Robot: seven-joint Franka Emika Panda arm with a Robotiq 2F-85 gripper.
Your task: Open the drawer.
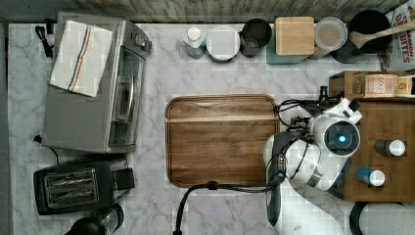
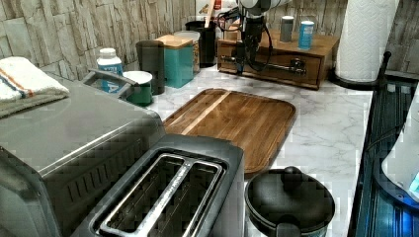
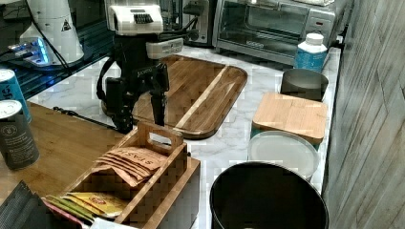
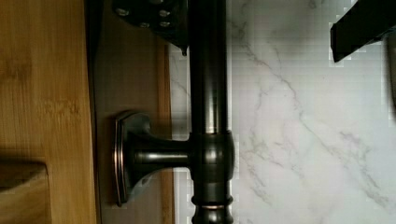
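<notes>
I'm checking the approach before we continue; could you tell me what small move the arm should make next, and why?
Probably close the fingers on the handle, then pull. In the wrist view the dark bar lies between the two fingers, one beside the drawer front and one over the marble, not yet clamped. In the left view the gripper hangs at the handle and the drawer looks shut.

One cutting board (image 1: 222, 139); beside it one toaster oven (image 1: 93, 83), one toaster (image 1: 78, 185); two cans (image 1: 390, 147) atop the drawer cabinet (image 2: 276, 61).
</notes>
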